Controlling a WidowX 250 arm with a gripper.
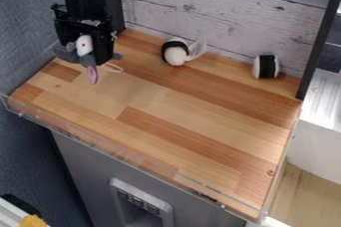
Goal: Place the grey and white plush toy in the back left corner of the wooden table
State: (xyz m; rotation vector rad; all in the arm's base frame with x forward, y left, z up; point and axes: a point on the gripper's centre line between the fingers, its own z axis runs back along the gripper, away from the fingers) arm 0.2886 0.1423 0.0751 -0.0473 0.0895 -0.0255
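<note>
At the upper left of the camera view, the black gripper [86, 52] hangs over the board's back left corner. It is shut on a small grey and white plush toy [84, 45], which has a pink oval part hanging down and a thin pale loop at its right. Whether the toy touches the wood I cannot tell. Right of the gripper, near the back wall, lies a round white thing with a black band [176, 53] and a pale, see-through piece at its side. A second white thing with a black band [265, 66] stands farther right.
The wooden work surface [166, 106] has a low clear rim along its front edge. Whitewashed planks [220, 17] form the back wall, with a dark post [319, 37] at the right. Beyond that is a white ledge [323, 96].
</note>
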